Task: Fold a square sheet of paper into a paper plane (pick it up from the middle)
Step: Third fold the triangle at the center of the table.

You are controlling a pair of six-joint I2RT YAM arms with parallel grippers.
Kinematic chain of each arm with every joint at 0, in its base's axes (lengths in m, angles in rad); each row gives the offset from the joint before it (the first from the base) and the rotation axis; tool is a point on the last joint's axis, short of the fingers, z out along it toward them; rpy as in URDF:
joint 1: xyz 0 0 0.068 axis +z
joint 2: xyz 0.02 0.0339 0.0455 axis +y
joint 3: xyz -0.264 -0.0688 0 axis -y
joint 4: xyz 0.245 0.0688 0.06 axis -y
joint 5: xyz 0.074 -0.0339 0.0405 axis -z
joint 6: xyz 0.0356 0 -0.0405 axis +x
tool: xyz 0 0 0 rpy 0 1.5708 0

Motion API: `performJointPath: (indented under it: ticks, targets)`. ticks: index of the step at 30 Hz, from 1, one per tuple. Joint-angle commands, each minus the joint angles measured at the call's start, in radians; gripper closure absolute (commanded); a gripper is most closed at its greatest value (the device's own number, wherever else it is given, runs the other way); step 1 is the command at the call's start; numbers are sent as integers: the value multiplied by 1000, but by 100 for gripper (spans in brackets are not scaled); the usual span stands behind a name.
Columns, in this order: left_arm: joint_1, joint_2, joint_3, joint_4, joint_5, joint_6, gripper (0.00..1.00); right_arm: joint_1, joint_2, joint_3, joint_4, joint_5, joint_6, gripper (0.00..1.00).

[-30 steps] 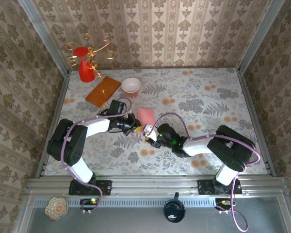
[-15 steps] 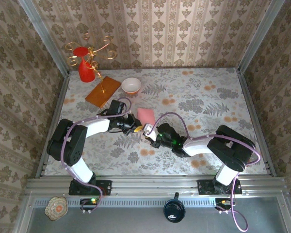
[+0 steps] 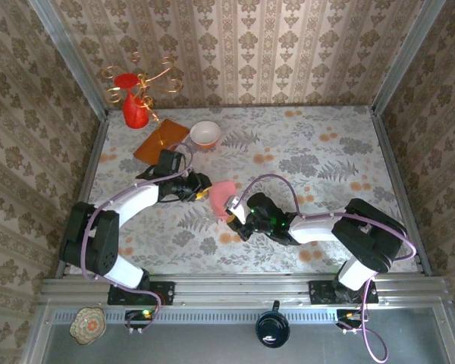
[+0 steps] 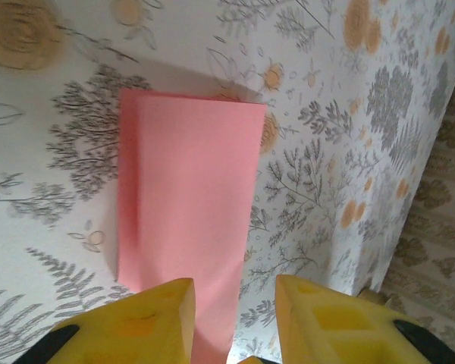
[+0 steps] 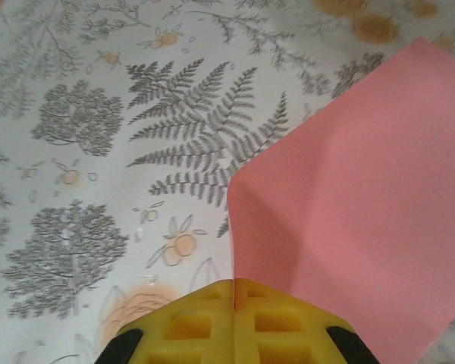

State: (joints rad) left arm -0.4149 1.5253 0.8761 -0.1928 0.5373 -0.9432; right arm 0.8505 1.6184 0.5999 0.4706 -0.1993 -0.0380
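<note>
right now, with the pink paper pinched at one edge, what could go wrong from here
1. The right tool is shut on one edge of the square sheet of paper, which buckles beside the grip; a pull could crumple or tear it.
2. The left tool stands open over the sheet, so nothing else pins it; it might slide and skew the fold.

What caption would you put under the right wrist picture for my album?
Right gripper pinches the folded pink paper by its edge over the flowery table.
</note>
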Motion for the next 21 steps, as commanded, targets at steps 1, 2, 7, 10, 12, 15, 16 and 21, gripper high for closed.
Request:
performJointPath:
  ticks: [1, 2, 7, 10, 12, 15, 16, 21]
  targets:
    - [-55, 85, 79, -70, -36, 88, 68, -6, 7, 11, -29, -88, 134, 100]
    - [-75, 112, 99, -83, -41, 97, 69, -7, 15, 11, -26, -98, 149, 100]
    - [-121, 245, 201, -144, -67, 157, 75, -12, 44, 8, 4, -125, 227, 100]
    - [-134, 298, 237, -174, -78, 180, 77, -17, 58, 11, 16, -131, 265, 100]
    - [-142, 327, 257, -196, -84, 198, 78, -24, 66, 11, 21, -127, 294, 100]
    - [-149, 369, 276, -235, -97, 219, 80, -35, 72, 8, 32, -115, 337, 100]
    - [-151, 379, 278, -241, -101, 224, 80, -37, 73, 9, 28, -106, 349, 100]
    - [-162, 412, 295, -274, -106, 245, 81, -53, 58, 17, -9, -43, 397, 100]
